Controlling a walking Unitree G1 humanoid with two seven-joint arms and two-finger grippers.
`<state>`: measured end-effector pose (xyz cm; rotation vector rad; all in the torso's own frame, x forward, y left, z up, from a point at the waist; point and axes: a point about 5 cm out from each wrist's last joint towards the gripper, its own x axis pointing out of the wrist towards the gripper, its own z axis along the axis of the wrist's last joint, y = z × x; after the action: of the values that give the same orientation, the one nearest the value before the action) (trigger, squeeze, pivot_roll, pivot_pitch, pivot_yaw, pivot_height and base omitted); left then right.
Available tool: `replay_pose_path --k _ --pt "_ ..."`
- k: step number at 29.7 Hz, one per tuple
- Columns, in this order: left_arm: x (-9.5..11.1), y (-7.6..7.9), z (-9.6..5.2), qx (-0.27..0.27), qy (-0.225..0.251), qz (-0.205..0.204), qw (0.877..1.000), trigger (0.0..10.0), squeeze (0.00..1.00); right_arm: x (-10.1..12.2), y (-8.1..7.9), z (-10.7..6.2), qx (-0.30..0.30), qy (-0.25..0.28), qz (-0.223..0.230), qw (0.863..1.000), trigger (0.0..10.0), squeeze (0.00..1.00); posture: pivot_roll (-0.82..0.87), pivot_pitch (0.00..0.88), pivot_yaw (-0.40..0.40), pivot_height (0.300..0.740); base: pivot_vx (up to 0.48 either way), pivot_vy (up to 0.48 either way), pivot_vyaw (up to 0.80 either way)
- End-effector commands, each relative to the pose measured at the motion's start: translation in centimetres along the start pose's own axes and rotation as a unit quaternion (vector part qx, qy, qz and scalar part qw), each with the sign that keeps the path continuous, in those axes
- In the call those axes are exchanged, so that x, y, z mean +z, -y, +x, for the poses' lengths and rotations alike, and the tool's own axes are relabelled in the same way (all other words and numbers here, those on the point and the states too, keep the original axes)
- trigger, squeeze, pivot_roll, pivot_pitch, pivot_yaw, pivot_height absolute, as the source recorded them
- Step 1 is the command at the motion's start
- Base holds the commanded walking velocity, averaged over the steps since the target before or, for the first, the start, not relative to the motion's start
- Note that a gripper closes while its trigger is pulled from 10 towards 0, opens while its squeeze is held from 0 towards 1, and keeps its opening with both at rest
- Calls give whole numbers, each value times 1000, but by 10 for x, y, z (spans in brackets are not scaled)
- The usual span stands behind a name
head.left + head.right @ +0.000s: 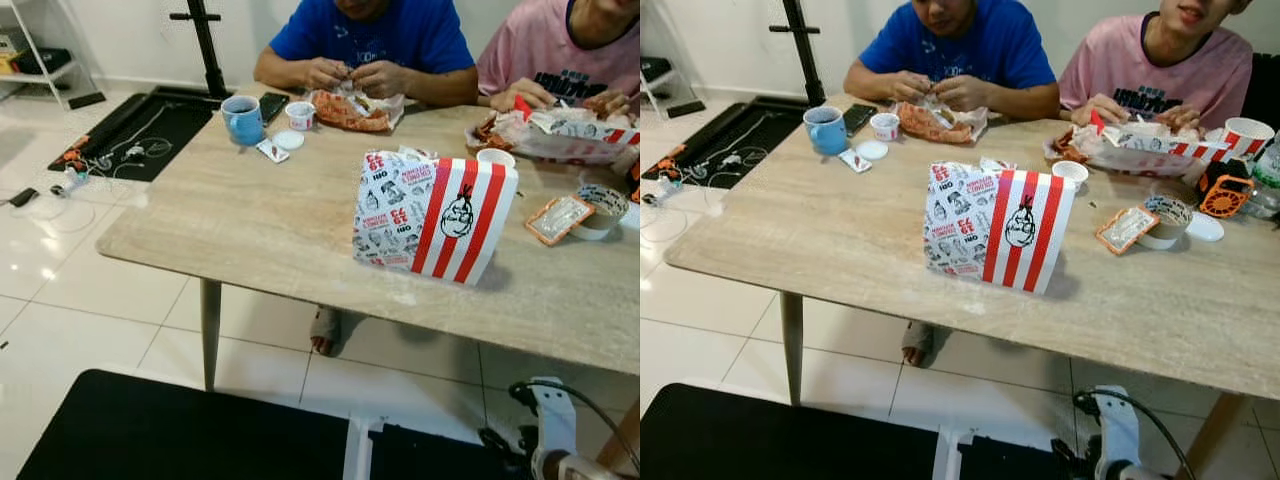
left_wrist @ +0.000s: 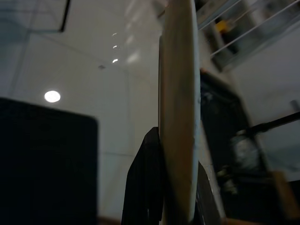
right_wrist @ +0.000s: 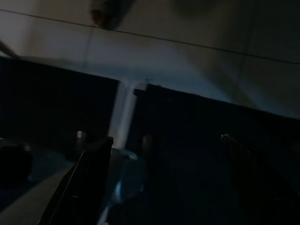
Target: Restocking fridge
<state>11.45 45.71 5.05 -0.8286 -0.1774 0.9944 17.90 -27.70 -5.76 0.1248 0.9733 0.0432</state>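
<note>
- A red-and-white striped printed paper takeaway bag (image 1: pixel 433 217), standing centre frame on the pale wood-grain table (image 1: pixel 250 230), is judged light and crushable.
- It is best taken by its top edge.
- The spread of either gripper's fingers cannot be told.

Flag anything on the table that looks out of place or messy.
The striped paper bag stands alone mid-table, upright and smooth-sided. A peeled foil lid lies loose beside a small tub. Nothing looks spilled.
</note>
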Motion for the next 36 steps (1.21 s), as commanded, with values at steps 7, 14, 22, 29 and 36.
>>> replay_pose_path --k 7,14,22,29,36 --pt "-64 -21 -23 55 -110 90 988 10000 0 -20 3 -1 -56 -16 38 998 10000 0 -44 14 22 740 0 0 0" --pt "-143 -42 -73 87 -253 167 949 10000 0 -47 8 -7 -88 -66 23 994 10000 0 -41 1 -19 740 0 0 0" --pt "-178 -61 -113 75 -362 303 878 10000 0 -52 7 -8 -104 -66 38 992 10000 0 -26 2 -14 740 0 0 0" --pt "-188 -63 -124 29 -405 409 817 10000 0 -49 -6 0 -94 -63 44 993 10000 0 -2 6 10 740 0 0 0" --pt "-189 -65 -126 -31 -428 534 728 10000 0 -55 -21 5 -83 -63 55 993 10000 0 -23 0 47 740 0 0 0"
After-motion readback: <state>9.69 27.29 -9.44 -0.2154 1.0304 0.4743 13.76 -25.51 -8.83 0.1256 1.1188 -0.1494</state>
